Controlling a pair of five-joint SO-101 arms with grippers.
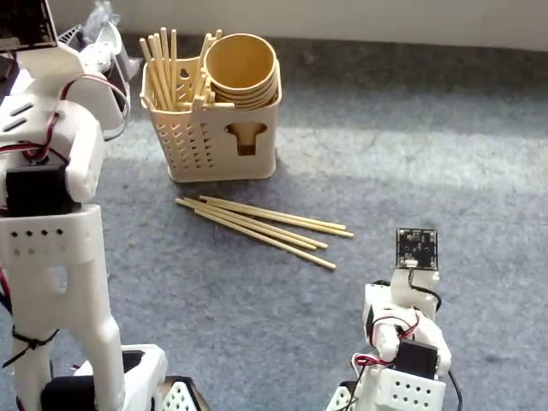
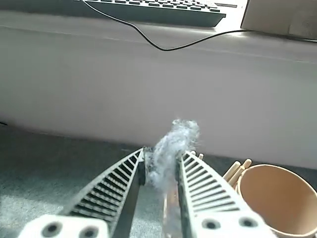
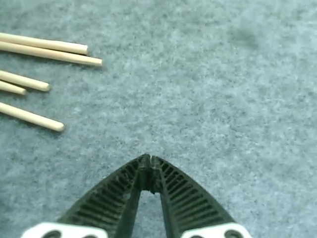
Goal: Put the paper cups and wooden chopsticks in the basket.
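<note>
The paper cups (image 1: 242,68) sit nested in one stack, mouth up, in one compartment of the basket (image 1: 214,145). The compartment beside it holds a bunch of upright chopsticks (image 1: 163,73) that stick out above the rim. The basket stands on the grey carpeted desk (image 1: 411,154), towards its far side.

In front of the basket, apart from it, several loose chopsticks (image 1: 261,223) lie flat on the desk in a rough bundle, slanting away from the basket. In the right wrist view their ends (image 3: 44,54) show close to the right tool (image 3: 150,171), whose fingers are pressed together at the tips with nothing between them, just above the carpet. The right arm (image 1: 407,342) is at the near edge of the desk.

The left tool (image 2: 162,161) is raised beside the basket, on the side with the upright chopsticks, with the cups (image 2: 275,198) near it. Its fingers are clamped on a pale tuft (image 2: 173,144).

Behind, a keyboard (image 2: 158,7) and a dark cable (image 2: 148,39) lie on a ledge.
</note>
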